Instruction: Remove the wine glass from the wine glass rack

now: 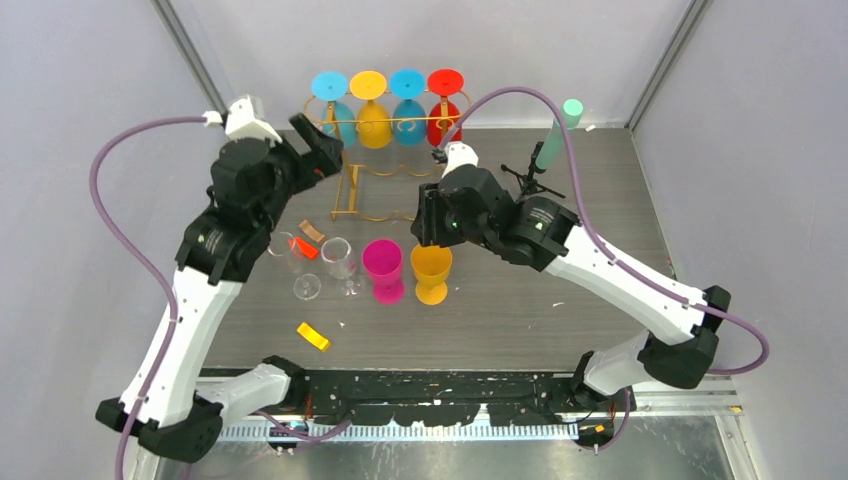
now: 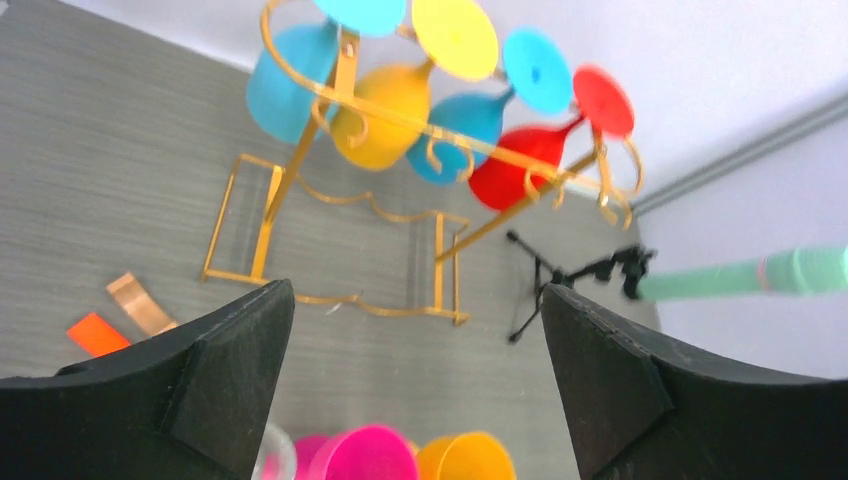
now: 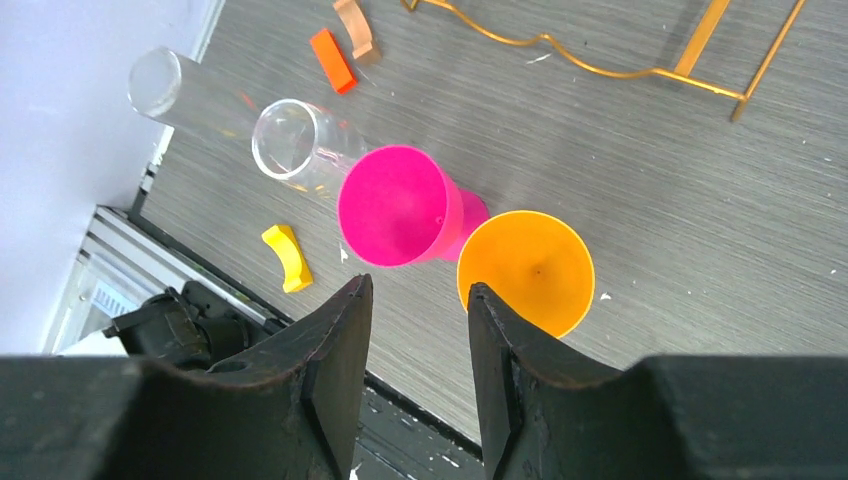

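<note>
Ahead of left fingers | blue wine glass, hanging | apart

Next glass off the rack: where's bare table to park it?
Free: the front-right patch, bordered by the orange glass and the front and right edges of the table. Crowded: left-centre, where the clear glasses, pink glass and small blocks cluster before the rack.

top: overhead; wrists: close, both catch wine glass rack base
</note>
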`<act>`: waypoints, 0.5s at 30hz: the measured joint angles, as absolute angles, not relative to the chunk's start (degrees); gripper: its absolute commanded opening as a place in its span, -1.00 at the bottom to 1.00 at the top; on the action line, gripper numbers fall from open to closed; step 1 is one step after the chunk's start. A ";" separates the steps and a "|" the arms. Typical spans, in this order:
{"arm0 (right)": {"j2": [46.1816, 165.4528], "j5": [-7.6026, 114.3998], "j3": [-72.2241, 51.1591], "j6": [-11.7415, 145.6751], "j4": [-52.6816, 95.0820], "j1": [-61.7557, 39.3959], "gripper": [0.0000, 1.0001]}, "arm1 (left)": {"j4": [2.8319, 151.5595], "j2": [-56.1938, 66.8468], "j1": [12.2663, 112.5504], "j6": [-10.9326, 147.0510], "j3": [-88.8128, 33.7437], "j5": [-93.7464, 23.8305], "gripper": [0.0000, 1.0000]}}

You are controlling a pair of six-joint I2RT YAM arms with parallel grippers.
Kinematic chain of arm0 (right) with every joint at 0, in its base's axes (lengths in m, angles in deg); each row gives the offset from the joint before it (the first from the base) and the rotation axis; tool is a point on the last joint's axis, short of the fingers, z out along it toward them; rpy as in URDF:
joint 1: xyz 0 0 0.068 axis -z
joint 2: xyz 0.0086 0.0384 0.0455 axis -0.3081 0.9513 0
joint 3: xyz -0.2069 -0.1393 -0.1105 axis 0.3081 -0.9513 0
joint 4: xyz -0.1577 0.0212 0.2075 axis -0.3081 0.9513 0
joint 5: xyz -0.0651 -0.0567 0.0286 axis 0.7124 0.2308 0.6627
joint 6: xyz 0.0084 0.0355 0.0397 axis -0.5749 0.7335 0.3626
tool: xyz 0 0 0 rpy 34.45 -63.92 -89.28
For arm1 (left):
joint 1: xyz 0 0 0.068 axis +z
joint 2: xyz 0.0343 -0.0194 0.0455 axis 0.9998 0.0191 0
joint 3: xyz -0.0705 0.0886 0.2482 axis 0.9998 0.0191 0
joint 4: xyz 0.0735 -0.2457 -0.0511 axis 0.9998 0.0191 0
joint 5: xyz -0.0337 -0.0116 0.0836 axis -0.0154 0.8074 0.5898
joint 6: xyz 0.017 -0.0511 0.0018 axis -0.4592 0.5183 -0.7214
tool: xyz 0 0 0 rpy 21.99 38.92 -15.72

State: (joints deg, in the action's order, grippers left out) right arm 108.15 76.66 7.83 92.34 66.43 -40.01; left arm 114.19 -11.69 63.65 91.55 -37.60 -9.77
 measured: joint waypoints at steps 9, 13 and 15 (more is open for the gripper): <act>104.02 77.01 1.64 93.52 63.08 -38.43 -0.24 | 109.76 1.84 70.10 95.37 -53.91 -9.35 0.31; 103.72 77.05 -0.56 93.82 62.78 -38.39 -0.25 | 109.34 9.08 72.92 96.79 -59.77 -11.10 0.42; 103.72 77.03 -1.07 94.02 62.71 -38.39 -0.24 | 109.36 12.46 75.30 98.00 -61.71 -12.94 0.35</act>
State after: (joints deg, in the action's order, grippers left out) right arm 103.72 77.03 -1.07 94.02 62.71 -38.39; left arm 109.36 12.46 75.30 98.00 -61.71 -12.94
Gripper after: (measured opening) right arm 0.377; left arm 0.702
